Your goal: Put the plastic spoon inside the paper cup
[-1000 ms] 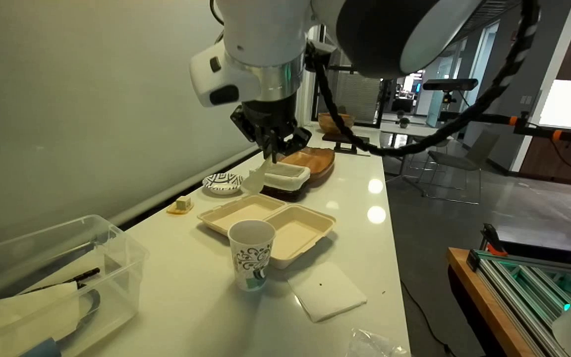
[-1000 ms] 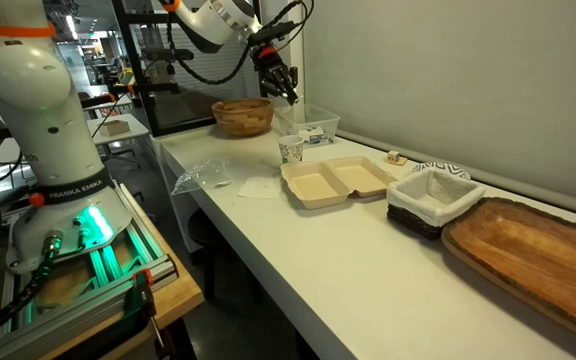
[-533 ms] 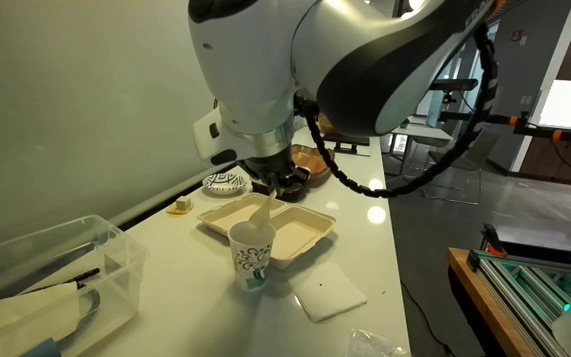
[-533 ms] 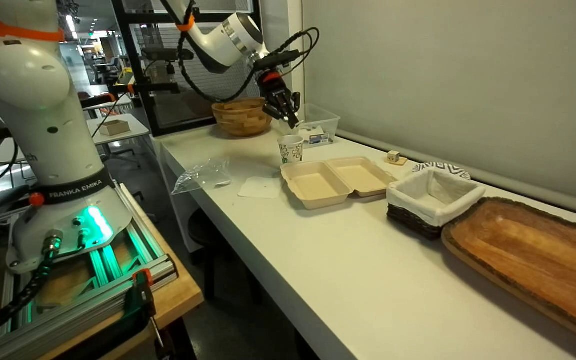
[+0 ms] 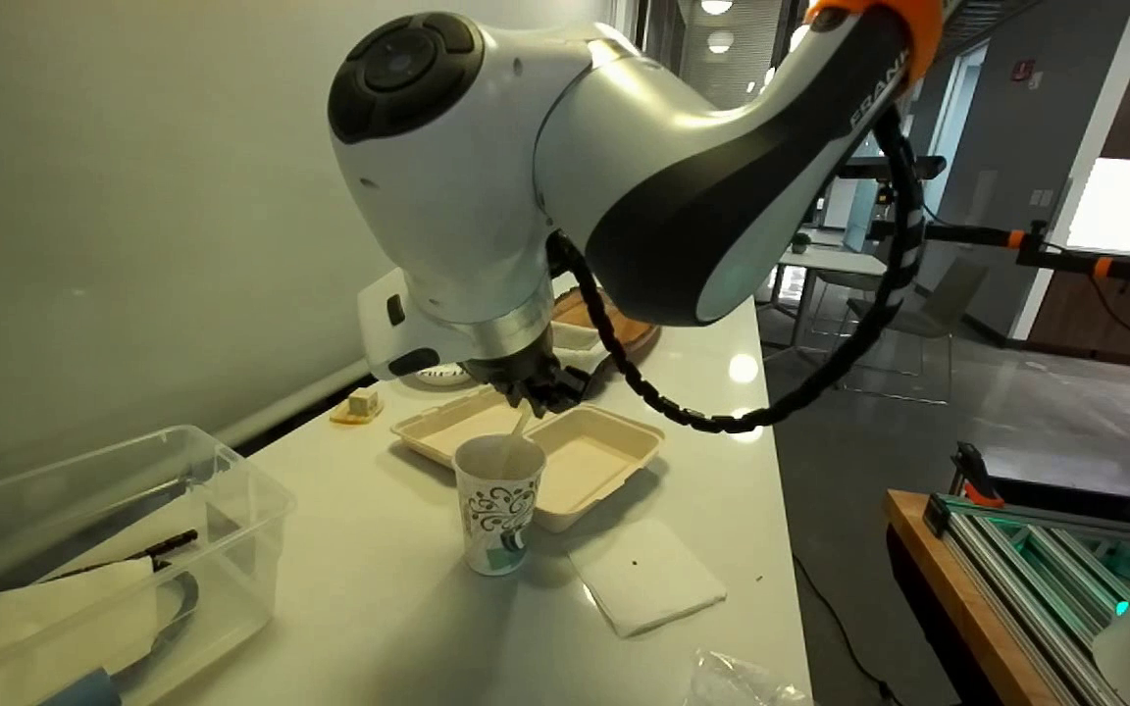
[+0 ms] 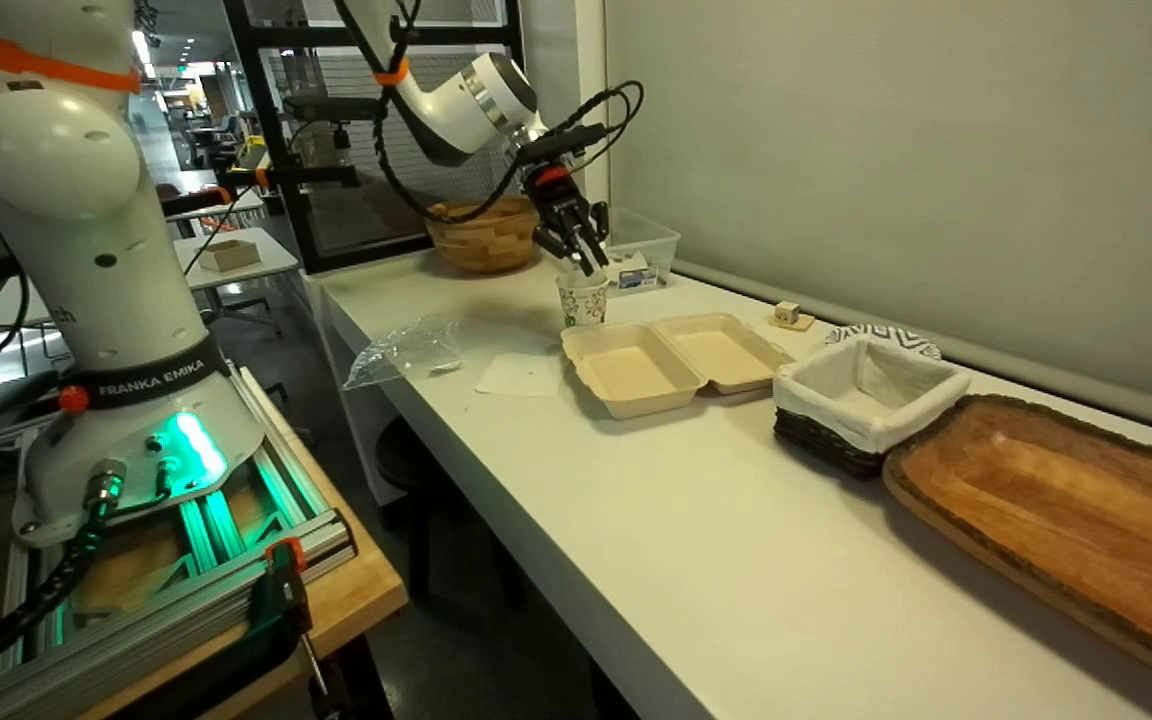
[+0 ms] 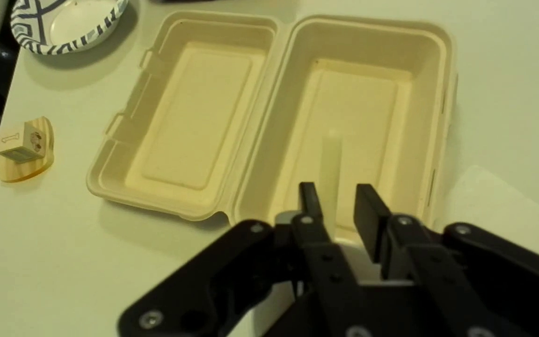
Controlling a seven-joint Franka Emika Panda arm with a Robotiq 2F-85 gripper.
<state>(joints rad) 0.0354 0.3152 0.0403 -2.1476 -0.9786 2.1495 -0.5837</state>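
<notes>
- The white counter (image 6: 636, 540) runs from upper left to lower right across an exterior view.
- My arm (image 5: 624, 186) arches over from the upper left of the frame, wrist bent to aim downward.
- My gripper (image 7: 337, 199), lower centre of the wrist view, has its jaws apart, clasping nothing.
- The paper cup (image 5: 498, 505), mid-frame, stands upright just below.
- The plastic spoon (image 7: 330, 185) leans inside the cup, long axis sloping up toward my gripper; in the wrist view its handle shows between my jaws, contact unclear. Placement looks done; I judge a straight retreat, clear of that handle, is called for.
</notes>
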